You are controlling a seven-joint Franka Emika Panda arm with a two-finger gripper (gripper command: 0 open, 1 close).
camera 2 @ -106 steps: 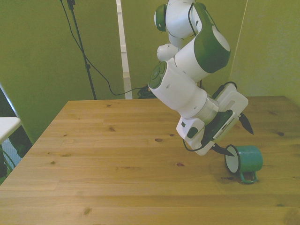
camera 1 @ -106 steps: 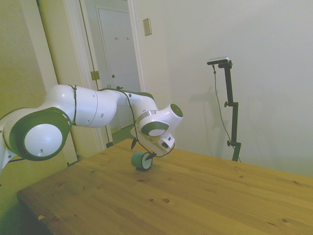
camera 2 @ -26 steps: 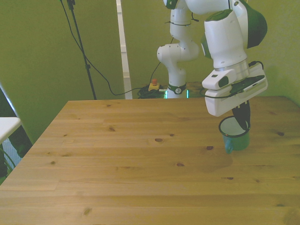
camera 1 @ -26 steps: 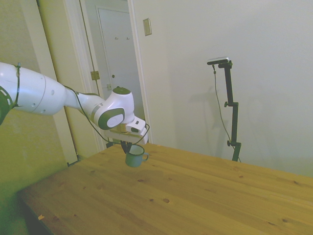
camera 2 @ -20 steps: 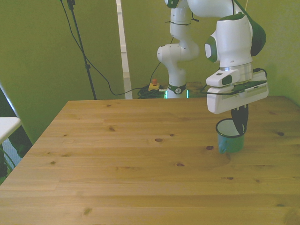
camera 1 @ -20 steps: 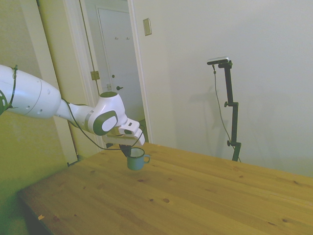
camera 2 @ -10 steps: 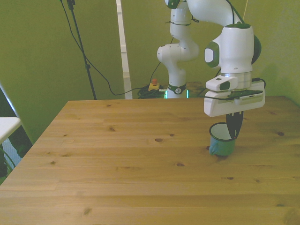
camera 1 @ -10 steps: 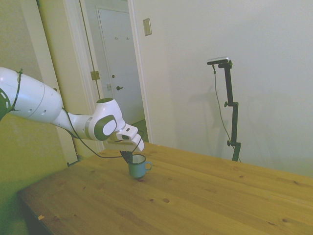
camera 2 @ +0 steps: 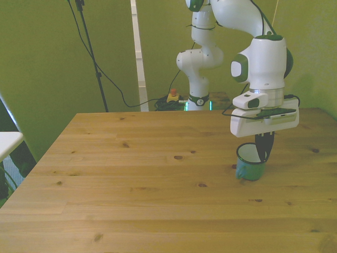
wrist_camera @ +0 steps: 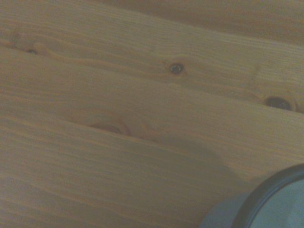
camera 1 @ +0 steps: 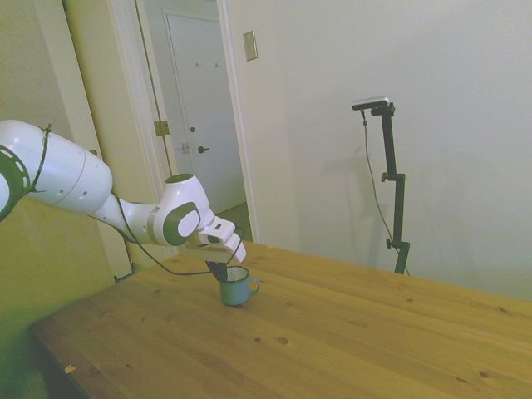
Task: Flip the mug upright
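While gripper (camera 2: 265, 153) pinches mug (camera 2: 249, 163) wall, one finger inside rim, one outside, mug stands upright, mouth up, on table (camera 2: 131, 174) toward front view's right. Base seems at or just above wood; contact unclear. Flip looks done; left: let go, lift clear.

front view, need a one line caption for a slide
Franka gripper pinches the rim of an upright teal mug on the wooden table.
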